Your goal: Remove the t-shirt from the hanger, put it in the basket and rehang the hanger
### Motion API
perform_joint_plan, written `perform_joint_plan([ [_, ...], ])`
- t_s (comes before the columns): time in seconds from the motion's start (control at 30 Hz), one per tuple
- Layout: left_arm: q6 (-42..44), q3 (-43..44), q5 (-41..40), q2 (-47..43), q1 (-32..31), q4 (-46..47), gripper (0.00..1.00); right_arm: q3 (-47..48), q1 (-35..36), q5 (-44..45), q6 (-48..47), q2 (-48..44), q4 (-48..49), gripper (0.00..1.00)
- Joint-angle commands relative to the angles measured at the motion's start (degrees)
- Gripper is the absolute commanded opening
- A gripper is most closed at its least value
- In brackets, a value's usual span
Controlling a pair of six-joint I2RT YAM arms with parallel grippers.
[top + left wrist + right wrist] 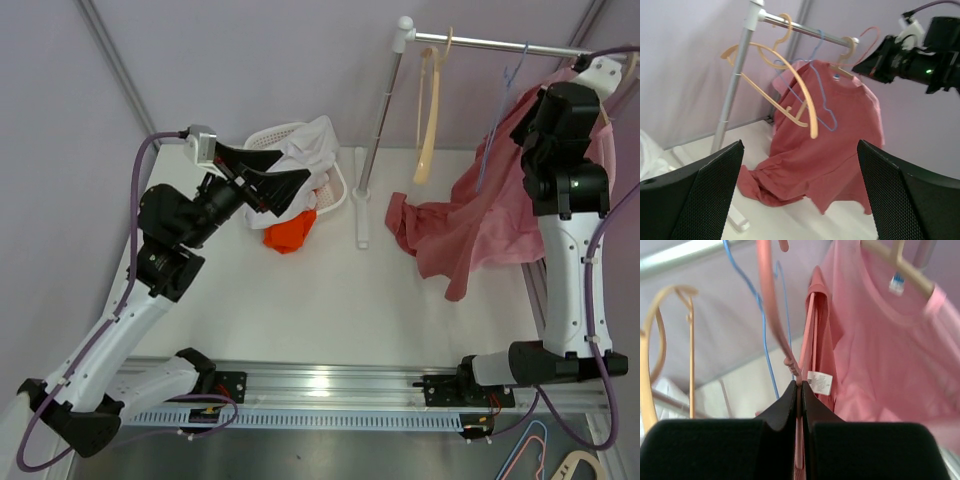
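Right pincer [800, 384] clamps, seemingly, the neck of the pink wire hanger, t-shirt [880, 365] beside it, to tug it free; left pincer [800, 150] gapes idle.

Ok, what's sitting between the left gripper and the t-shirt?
In the top view, the rack's upright pole and an empty cream hanger stand between the left gripper and the t-shirt.

We see the clothes rail [500, 45] across the upper right of the frame. The t-shirt [480, 230] hangs at its right end and spills onto the bench [330, 300]. Two empty hangers [428, 110] hang left of it, and the laundry basket [272, 133] sits at upper centre-left.
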Motion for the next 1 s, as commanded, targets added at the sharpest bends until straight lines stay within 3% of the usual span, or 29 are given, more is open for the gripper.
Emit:
perform_joint_plan([
  [0.0, -2.59, 1.84, 6.55, -1.28, 0.04, 2.20, 0.99, -6.40, 1.06, -1.79, 3.09, -7.09, 1.76, 0.00],
  [0.1, 1.79, 2.00, 12.91, -1.71, -5.21, 2.92, 0.93, -11.76, 2.38, -2.94, 5.28, -12.28, 1.67, 0.00],
  [0.23, 19.86, -0.79, 0.91, -2.77, -22.69, 1.75, 0.97, -15.38, 3.08, -5.05, 7.48, -16.69, 1.33, 0.00],
  [0.3, 23.24, -2.20, 1.31, -0.85, -29.73, 2.39, 0.99, -14.42, 3.17, -6.10, 8.01, -17.22, -0.16, 0.00],
  [0.4, 25.09, -1.77, -0.95, 2.93, -33.43, 1.16, 0.99, -11.61, 3.35, -7.77, 9.07, -17.14, -3.06, 0.00],
  [0.6, 33.17, -4.93, -10.27, 15.14, -42.14, 8.88, 0.99, -8.97, 3.70, -11.72, 10.39, -17.75, -5.18, 0.00],
  [0.8, 35.91, 0.16, -17.92, 27.72, -43.02, 12.48, 0.99, -5.98, 4.05, -15.86, 10.83, -17.14, -7.03, 0.00],
  [0.97, 36.26, 7.71, -20.04, 34.93, -43.02, 10.12, 1.00, -4.92, 4.14, -17.97, 11.18, -16.61, -7.90, 0.00],
])
